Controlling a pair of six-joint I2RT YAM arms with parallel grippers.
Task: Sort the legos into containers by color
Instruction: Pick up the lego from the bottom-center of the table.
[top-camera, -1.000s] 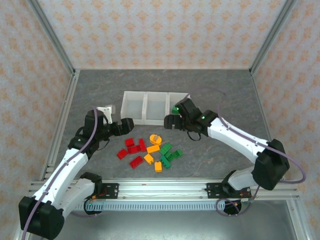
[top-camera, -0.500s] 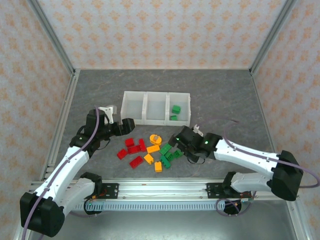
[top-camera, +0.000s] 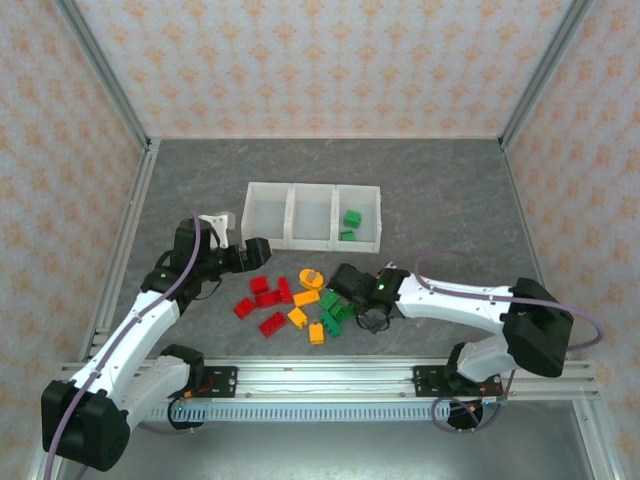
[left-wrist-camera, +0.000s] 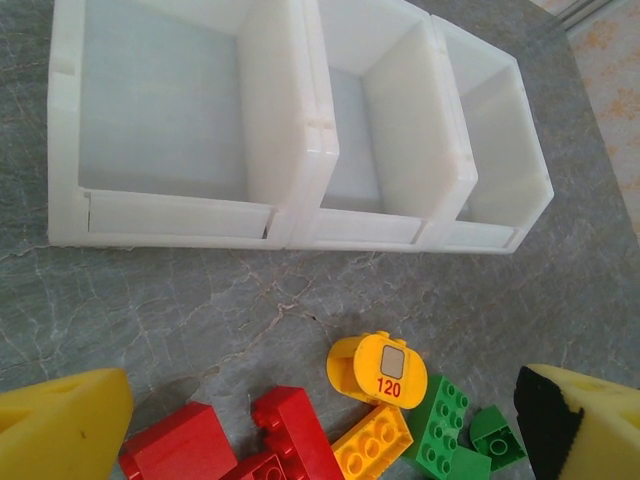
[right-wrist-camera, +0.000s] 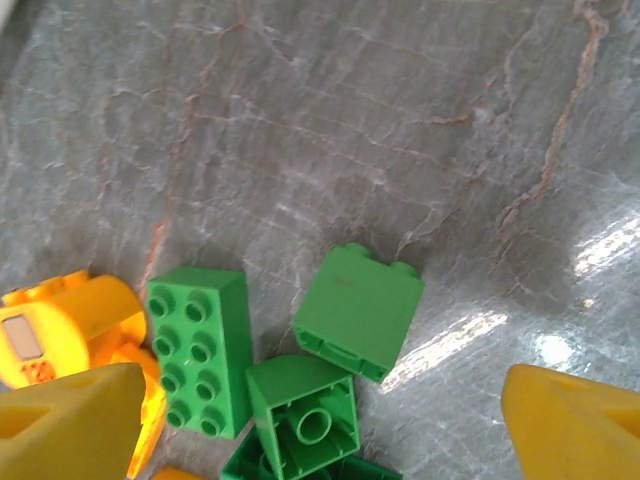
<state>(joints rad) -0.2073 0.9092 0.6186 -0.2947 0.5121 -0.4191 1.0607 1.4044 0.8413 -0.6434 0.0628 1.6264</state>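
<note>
The legos lie in a loose pile on the table: red ones (top-camera: 266, 296) on the left, orange ones (top-camera: 307, 297) with a round orange piece (top-camera: 311, 278) in the middle, green ones (top-camera: 332, 318) on the right. The containers (top-camera: 312, 186) stand behind the pile, and two green bricks (top-camera: 351, 220) lie in the right bin. My right gripper (right-wrist-camera: 320, 430) is open low over the green bricks, with an overturned green brick (right-wrist-camera: 302, 415) between its fingers and a square one (right-wrist-camera: 360, 310) just beyond. My left gripper (left-wrist-camera: 320, 440) hangs open over the red bricks (left-wrist-camera: 290, 435) and the round piece (left-wrist-camera: 378, 368).
The three bins (left-wrist-camera: 310, 140) look empty in the left wrist view. A long green brick (right-wrist-camera: 197, 348) lies beside the round orange piece (right-wrist-camera: 60, 325). Bare grey table stretches right of the pile. Patterned walls close in the back and sides.
My right arm has swung from over the right bin down and forward to the green bricks in the pile. Green bricks now show in that bin. The left arm has barely shifted.
</note>
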